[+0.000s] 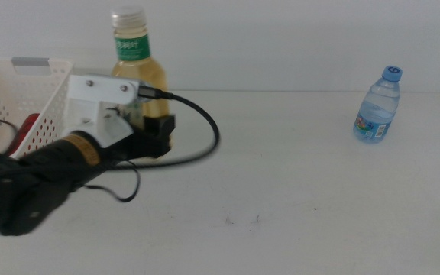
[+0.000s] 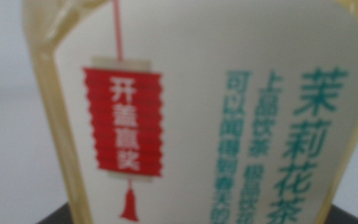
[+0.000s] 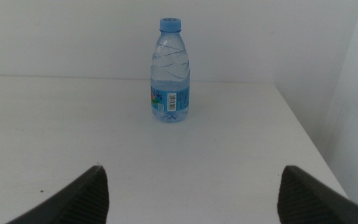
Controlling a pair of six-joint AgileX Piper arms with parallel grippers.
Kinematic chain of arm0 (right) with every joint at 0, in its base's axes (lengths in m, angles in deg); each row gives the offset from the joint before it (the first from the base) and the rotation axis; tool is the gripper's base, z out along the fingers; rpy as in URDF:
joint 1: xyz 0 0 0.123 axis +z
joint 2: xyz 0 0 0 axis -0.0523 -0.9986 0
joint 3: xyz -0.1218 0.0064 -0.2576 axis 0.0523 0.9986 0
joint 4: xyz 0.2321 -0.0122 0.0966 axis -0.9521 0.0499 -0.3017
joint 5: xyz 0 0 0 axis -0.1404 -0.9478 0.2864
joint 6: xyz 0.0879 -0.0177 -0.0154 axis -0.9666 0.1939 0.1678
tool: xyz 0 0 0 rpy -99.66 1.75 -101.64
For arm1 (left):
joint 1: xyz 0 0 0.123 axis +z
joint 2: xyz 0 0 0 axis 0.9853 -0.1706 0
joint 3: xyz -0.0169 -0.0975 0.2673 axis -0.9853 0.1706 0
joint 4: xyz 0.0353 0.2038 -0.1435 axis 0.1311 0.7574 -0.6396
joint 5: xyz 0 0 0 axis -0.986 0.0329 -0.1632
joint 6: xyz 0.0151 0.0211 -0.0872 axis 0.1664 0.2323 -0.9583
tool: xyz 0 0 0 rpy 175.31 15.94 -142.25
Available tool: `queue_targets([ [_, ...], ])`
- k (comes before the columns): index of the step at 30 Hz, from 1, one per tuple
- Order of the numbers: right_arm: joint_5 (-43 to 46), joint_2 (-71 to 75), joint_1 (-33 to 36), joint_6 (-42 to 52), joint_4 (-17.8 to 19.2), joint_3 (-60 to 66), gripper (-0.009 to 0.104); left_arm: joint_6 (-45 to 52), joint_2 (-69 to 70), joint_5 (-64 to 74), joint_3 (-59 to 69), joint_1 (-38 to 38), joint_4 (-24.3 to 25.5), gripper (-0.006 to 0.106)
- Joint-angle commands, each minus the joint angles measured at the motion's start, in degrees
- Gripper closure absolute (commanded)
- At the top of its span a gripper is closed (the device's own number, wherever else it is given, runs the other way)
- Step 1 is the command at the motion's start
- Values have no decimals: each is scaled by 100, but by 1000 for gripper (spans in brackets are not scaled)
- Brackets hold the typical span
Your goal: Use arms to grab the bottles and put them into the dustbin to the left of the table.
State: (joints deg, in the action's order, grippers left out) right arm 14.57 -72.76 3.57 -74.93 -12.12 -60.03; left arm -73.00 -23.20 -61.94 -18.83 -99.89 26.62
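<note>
The pale-yellow tea bottle (image 1: pixel 137 57) with its green label and white cap is held upright in the air above the left of the table (image 1: pixel 296 183), right beside the dustbin (image 1: pixel 21 95). My left gripper (image 1: pixel 156 131) is shut on the bottle's lower body. In the left wrist view the bottle's label (image 2: pixel 229 112) fills the picture between the dark jaws. The blue-capped water bottle (image 1: pixel 378 105) (image 3: pixel 170 71) stands at the back right. My right gripper (image 3: pixel 191 199) is open, well short of it, and out of the middle view. Something red (image 1: pixel 27 128) lies inside the dustbin.
The left arm's black cable (image 1: pixel 205 126) loops over the table to the right of the tea bottle. The table's right edge (image 3: pixel 303 134) runs close beside the water bottle. A few dark specks (image 1: pixel 239 221) mark the tabletop near the front.
</note>
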Motion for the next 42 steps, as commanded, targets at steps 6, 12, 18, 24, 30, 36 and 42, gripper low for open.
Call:
queue_targets([
  [6, 58, 29, -45, 40, 30, 13, 3, -2101, 1347, 3446, -1006, -32, 1963, 100],
  [12, 58, 29, -45, 40, 30, 13, 3, 885, 1141, 6065, -2565, 211, -406, 100],
  [18, 58, 29, -45, 40, 30, 13, 3, 2063, 833, 6863, -3404, 628, -1164, 100],
  [24, 58, 29, -45, 40, 30, 13, 3, 3051, 335, 8826, -4726, 1575, -1396, 100],
  [30, 58, 29, -45, 40, 30, 13, 3, 3899, -743, 9607, -6070, 2916, -1570, 100],
  [36, 58, 29, -45, 40, 30, 13, 3, 4233, -1715, 9607, -6562, 3623, -1436, 100],
  [42, 58, 29, -45, 40, 30, 13, 3, 4616, -2404, 9607, -6571, 3692, -1202, 100],
])
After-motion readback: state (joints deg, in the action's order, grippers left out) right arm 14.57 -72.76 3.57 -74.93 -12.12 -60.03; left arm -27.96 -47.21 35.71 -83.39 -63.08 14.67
